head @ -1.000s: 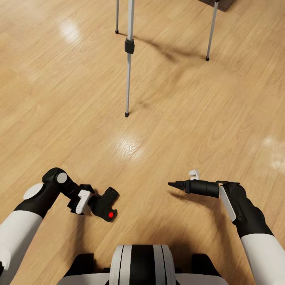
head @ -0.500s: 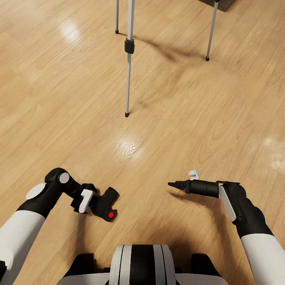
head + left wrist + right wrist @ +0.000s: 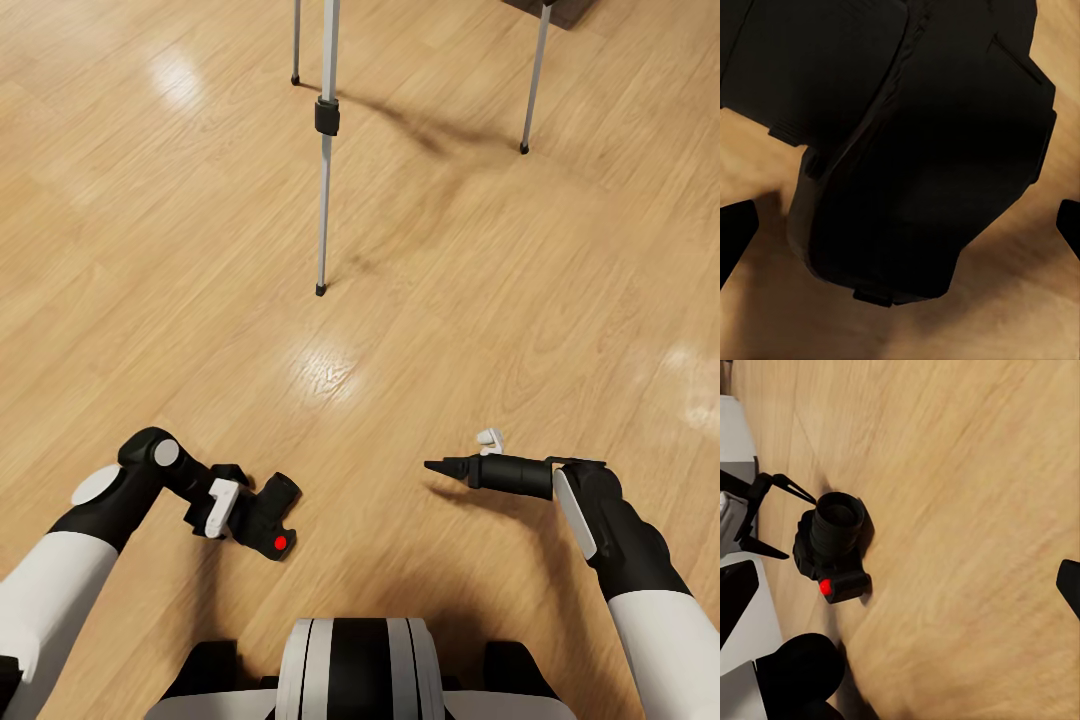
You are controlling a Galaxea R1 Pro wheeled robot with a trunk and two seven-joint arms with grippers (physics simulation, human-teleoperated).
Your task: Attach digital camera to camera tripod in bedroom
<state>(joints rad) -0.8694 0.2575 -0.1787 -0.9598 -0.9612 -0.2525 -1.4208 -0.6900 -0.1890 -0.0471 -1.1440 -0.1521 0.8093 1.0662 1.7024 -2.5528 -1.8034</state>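
The digital camera (image 3: 272, 518), black with a red button, lies on the wood floor just ahead of my base, left of centre. My left gripper (image 3: 240, 507) is down at its left side, open, with the fingers spread beside the body. In the left wrist view the camera (image 3: 922, 142) looms very close between the two fingertips (image 3: 735, 232). My right gripper (image 3: 436, 466) hovers open over the floor to the right, pointing left at the camera (image 3: 834, 547). Three silver legs of the camera tripod (image 3: 323, 190) stand farther ahead; its head is out of view.
A dark furniture corner (image 3: 548, 10) sits behind the tripod's right leg (image 3: 534, 80). My base (image 3: 355, 665) fills the lower edge of the head view. Light wood floor (image 3: 480, 300) spreads between the camera and the tripod.
My left arm has edged right, bringing the open gripper closer against the camera. The camera, the tripod and the right arm have not moved.
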